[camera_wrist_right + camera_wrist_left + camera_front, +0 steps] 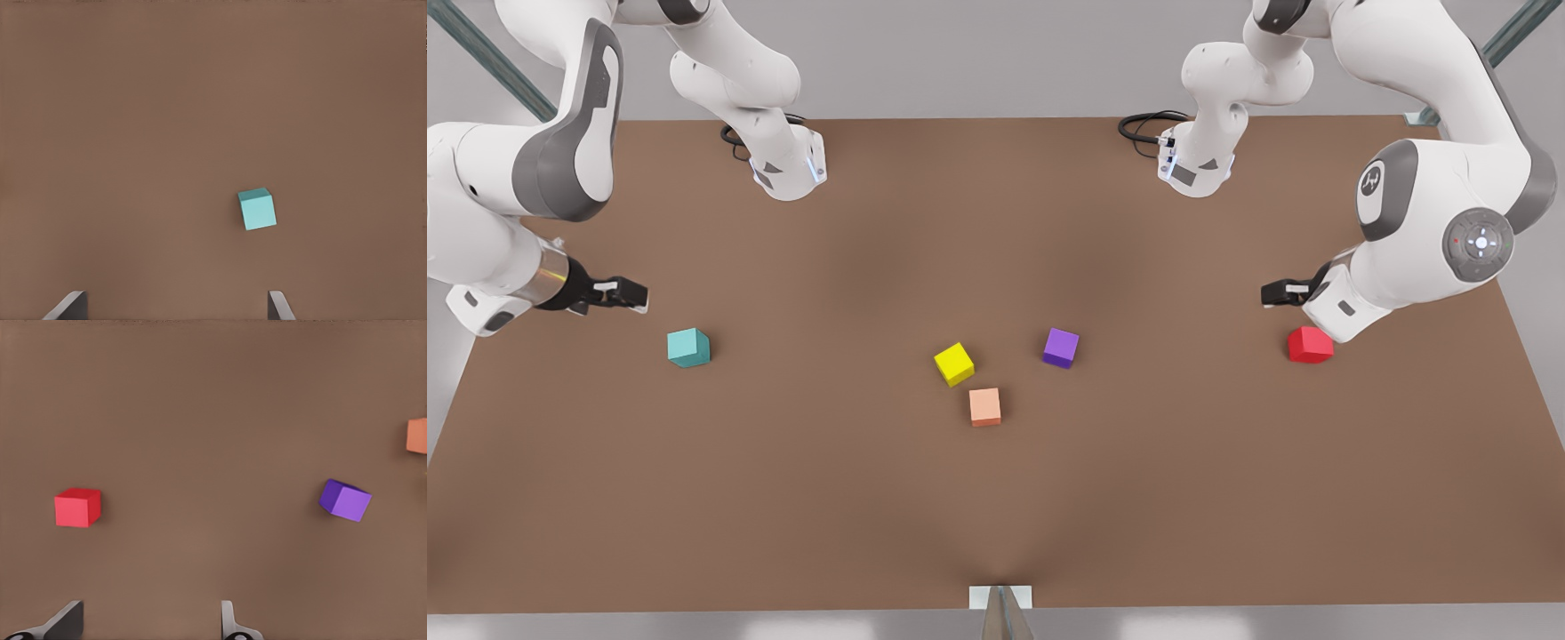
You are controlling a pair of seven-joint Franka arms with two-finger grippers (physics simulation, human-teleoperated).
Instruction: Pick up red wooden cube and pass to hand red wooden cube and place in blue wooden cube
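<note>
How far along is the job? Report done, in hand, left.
Done: nothing; the red wooden cube sits on the table. In hand: nothing; the left gripper is open near it, and the right gripper open near the blue wooden cube. Left: pickup, handover, placing.

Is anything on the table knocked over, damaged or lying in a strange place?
Nothing stands out. The red cube, teal cube, yellow cube, purple cube and peach cube all lie flat and apart on the table. The left gripper and right gripper, both open, hover nearby.
</note>
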